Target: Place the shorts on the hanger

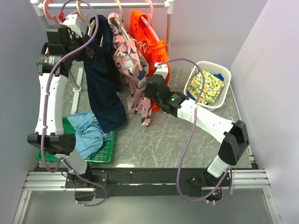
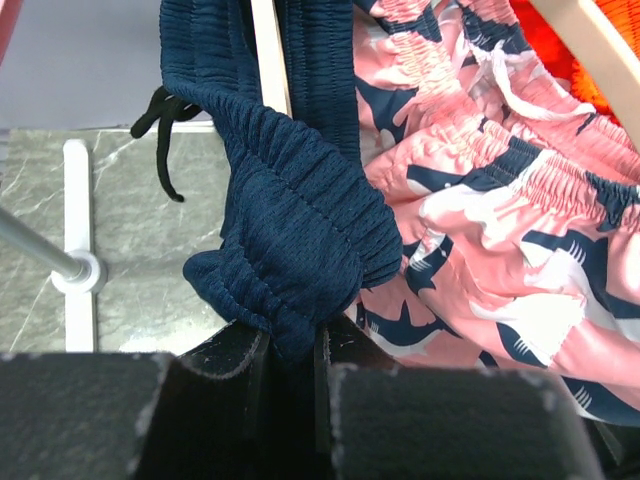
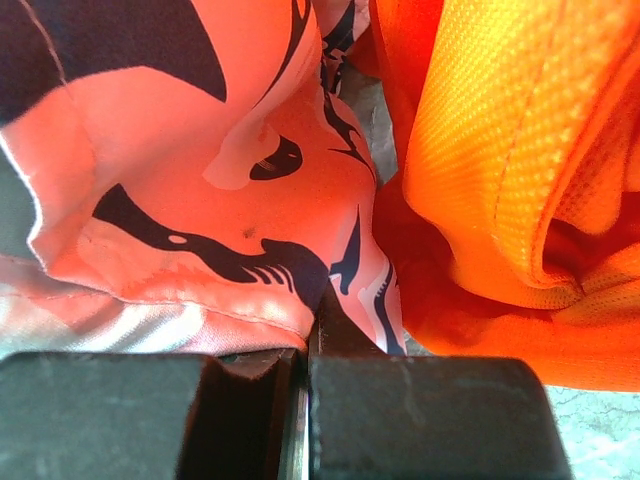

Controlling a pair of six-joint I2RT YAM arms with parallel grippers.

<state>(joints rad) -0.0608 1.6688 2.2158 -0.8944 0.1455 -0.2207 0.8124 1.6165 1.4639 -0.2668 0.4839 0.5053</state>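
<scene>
The dark navy shorts [image 1: 105, 88] hang long from the rack, their elastic waistband [image 2: 300, 230] bunched around a thin tan hanger [image 2: 268, 60], whose hook [image 1: 82, 10] sits on the rail. My left gripper [image 2: 292, 345] is raised at the rack [image 1: 89, 46] and is shut on a fold of that waistband. The shorts' black drawstring [image 2: 165, 140] dangles on the left. My right gripper [image 3: 318, 310] is shut beside the pink patterned shorts [image 1: 133, 74], with their hem lying against its fingertips. Whether any cloth is pinched there does not show.
Orange shorts [image 1: 150, 42] hang right of the pink patterned ones [image 3: 200, 150]. A pink hanger [image 1: 49, 9] hangs at the rail's left end. Light blue shorts [image 1: 88, 133] lie in a green tray [image 1: 106, 156]. A white basket [image 1: 223, 70] holds floral cloth. A rack post [image 1: 169, 28] stands behind.
</scene>
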